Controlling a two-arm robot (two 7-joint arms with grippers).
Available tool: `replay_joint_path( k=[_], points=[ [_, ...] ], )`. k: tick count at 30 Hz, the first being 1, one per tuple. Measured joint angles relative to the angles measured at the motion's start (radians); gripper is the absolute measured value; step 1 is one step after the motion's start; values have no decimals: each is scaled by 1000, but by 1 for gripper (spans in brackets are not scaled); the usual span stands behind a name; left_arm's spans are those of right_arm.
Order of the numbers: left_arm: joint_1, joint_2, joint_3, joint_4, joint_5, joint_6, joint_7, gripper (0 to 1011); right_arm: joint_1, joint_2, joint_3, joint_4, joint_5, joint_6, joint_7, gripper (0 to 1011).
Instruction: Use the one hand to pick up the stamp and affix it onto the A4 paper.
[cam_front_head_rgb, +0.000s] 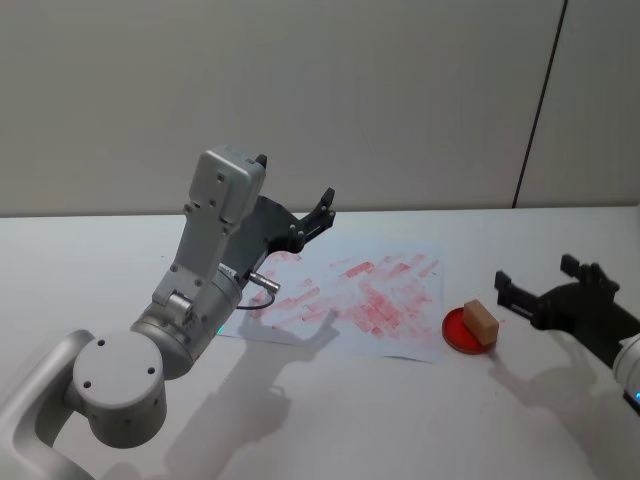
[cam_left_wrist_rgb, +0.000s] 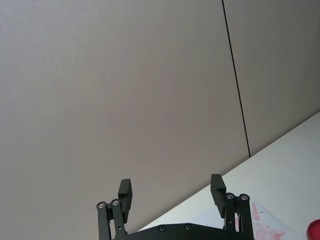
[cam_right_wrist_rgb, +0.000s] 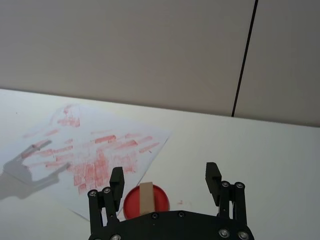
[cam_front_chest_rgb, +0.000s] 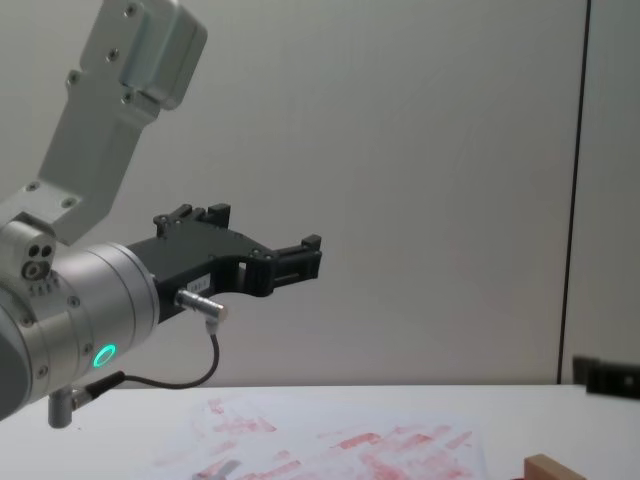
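Bare white table (cam_front_head_rgb: 400, 420) up front, plenty of room. At the near right my right gripper (cam_front_head_rgb: 537, 275) hangs low, fingers spread wide, nothing between them. Just left of it sits the stamp (cam_front_head_rgb: 481, 322), a pale tan wooden block with squared edges, on a round red ink pad (cam_front_head_rgb: 453, 330). The pad lies just off the right edge of the A4 paper (cam_front_head_rgb: 400, 300), which is smeared with red prints. My left gripper (cam_left_wrist_rgb: 170, 184) hovers above the sheet's far left, fingers apart too.

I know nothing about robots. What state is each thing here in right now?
stamp: unheld, resting on the red ink pad.
red ink pad: on the table, just right of the A4 paper.
A4 paper: lying flat, covered in red prints.
right end effector: open, empty, low beside the stamp.
left end effector: open, empty, raised in the air.
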Motion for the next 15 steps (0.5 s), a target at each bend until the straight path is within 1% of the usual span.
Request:
replay_joint_path(
  k=[1, 5, 8, 11, 15],
  points=[
    [0, 0, 0, 0, 0, 0, 0, 1001, 5, -4, -3, 7, -6, 16, 0, 1001],
    [0, 0, 0, 0, 0, 0, 0, 1001, 20, -16, -14, 32, -25, 51, 1, 1001],
    [0, 0, 0, 0, 0, 0, 0, 1001, 30, -23, -19, 46, -38, 66, 6, 1001],
    [0, 0, 0, 0, 0, 0, 0, 1002, 49, -35, -30, 77, -62, 91, 19, 1001],
    [0, 0, 0, 0, 0, 0, 0, 1001, 71, -48, -40, 109, -87, 108, 35, 1001]
  ],
)
